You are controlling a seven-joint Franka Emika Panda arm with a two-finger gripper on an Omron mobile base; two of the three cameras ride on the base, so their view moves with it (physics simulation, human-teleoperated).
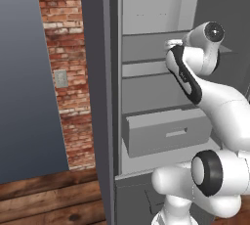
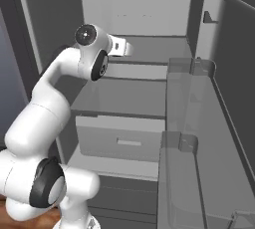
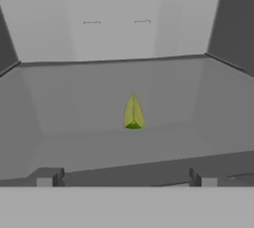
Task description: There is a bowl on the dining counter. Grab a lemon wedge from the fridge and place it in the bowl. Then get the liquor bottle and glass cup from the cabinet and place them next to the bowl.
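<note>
pincer (image 3: 127, 178): we had it spread wide, nothing in it. In the hand view the two dark fingertips (image 3: 45, 177) poked up far apart at the bottom, with clear shelf between them.

where the pincer sat: at the front lip of a fridge shelf (image 3: 99, 142), pointing straight into the fridge (image 1: 146, 4). From the base views the arm was reaching in at the upper shelves, above the drawer (image 1: 166, 132).

lemon wedge (image 3: 133, 112): dead ahead of us, further back on that same shelf, about midway between front lip and back wall. It lined up almost with the middle of the gap between the tips, maybe a hair to the right in the hand view.

wedge's long axis: it lay on the shelf, pointed tip toward the back wall and darker green base toward us, so the long way ran front to back, across neither finger.

gap: still well apart, not near touching.

which arm: only one here, so no choice to make.

our guess for the move: pretty much a straight push forward along the shelf, tips passing either side of the wedge, then squeeze. It looked narrow and low, so nudging it over didn't seem the main risk.

door bins (image 2: 191, 123): off to the side on the open door, out of our line.
</note>
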